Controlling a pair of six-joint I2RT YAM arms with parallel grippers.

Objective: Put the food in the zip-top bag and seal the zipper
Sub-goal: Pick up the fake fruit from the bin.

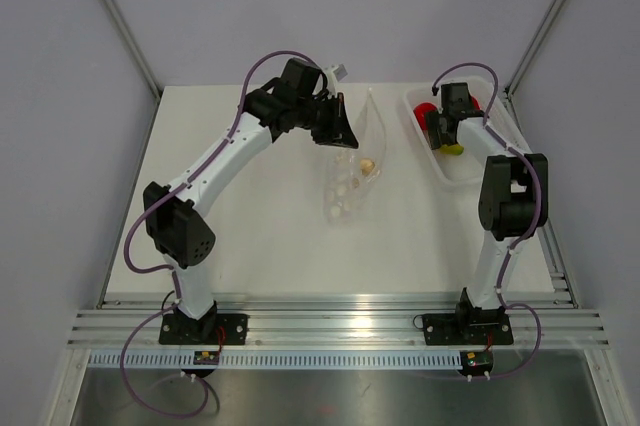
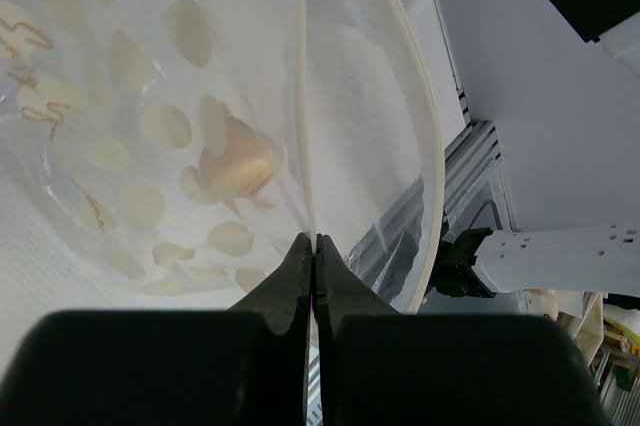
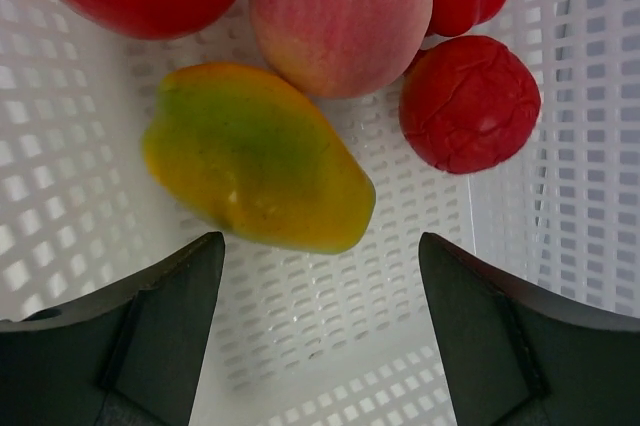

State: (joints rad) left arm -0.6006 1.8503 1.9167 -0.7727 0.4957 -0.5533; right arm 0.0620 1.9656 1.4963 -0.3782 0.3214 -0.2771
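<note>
White table between grey walls, seen from the top camera: the left arm reaches to mid-table, where the left gripper meets the upper edge of the zip-top bag, a clear dotted pouch lying lengthwise with a pale tan piece inside it. At the far right, the right gripper hangs over a white tray that holds the remaining food, a red fruit and a yellow-green fruit showing beside the wrist. Left wrist camera: the two black jaws are pressed together on the zipper, the thin pale strip running straight up from their tips. The opposite lip of the mouth curves away to the right, so the bag stands open. The tan piece lies behind the dotted film, just left of the pinched strip. Right wrist camera: the jaws are spread wide with nothing between them, above the tray's perforated floor. The yellow-green fruit lies just beyond the fingertips, nearer the left finger. A pink-peach fruit touches its far side. A cracked red ball sits to the right near the tray wall, and two more red pieces are cut off by the top edge.
</note>
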